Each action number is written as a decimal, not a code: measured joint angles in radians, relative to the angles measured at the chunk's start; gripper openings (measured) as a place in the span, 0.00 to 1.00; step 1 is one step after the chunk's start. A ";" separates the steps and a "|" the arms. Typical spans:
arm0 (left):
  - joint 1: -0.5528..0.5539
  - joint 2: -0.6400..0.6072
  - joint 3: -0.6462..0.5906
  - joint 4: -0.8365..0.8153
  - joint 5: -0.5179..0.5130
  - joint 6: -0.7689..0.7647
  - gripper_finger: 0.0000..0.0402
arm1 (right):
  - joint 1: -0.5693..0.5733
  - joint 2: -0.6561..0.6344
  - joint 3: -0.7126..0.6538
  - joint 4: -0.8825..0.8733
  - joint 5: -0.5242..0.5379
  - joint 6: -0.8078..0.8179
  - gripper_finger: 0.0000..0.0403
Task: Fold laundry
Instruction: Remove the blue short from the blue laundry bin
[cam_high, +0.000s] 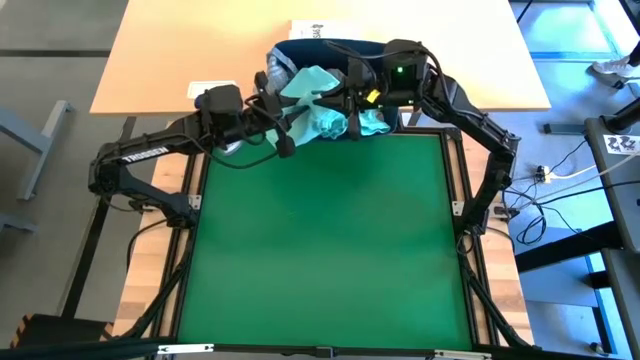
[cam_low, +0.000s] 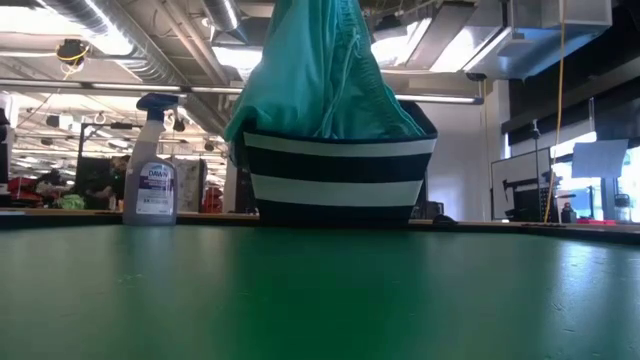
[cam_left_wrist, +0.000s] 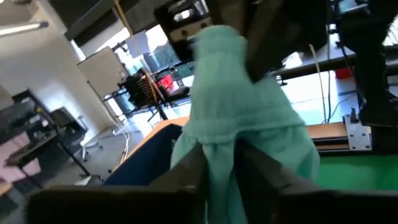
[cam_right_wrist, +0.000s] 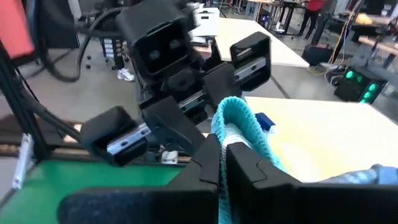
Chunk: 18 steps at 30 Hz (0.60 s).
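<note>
Pulling the soft mint-teal garment (cam_high: 322, 105) out of the navy-and-white striped fabric basket (cam_low: 338, 178) is the step in hand; no fold started. In the low view the cloth hangs in a tall bunch, its lower end still inside the basket, at the far edge of the green table mat (cam_high: 320, 250).

Right gripper (cam_right_wrist: 222, 148): fingers pinched tight on a ridge of the teal cloth, clear in its wrist view. Left gripper (cam_left_wrist: 217, 162): fingers on either side of a hanging fold, nearly closed on it. Looks like a grip, though I can't confirm it's firm. Both grippers sit close together above the basket, so the garment is held at two near points.

Next move, my read: lift until the hem clears the basket rim, carry it toward the middle of the mat, then spread the two grips apart to flatten it. Risk: cloth snagging the basket and tipping it.

Blue-capped clear spray bottle (cam_low: 151, 158) stands well aside, no concern.
</note>
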 joint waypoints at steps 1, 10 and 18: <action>0.000 -0.002 0.000 0.004 0.007 0.011 0.07 | 0.000 0.000 0.000 0.008 0.018 0.029 0.02; -0.001 -0.088 0.009 -0.020 0.002 0.028 0.03 | -0.003 -0.088 0.001 -0.083 0.169 -0.016 0.27; 0.000 -0.199 0.010 -0.071 -0.083 0.029 0.03 | -0.003 -0.164 0.001 -0.506 0.434 -0.145 0.47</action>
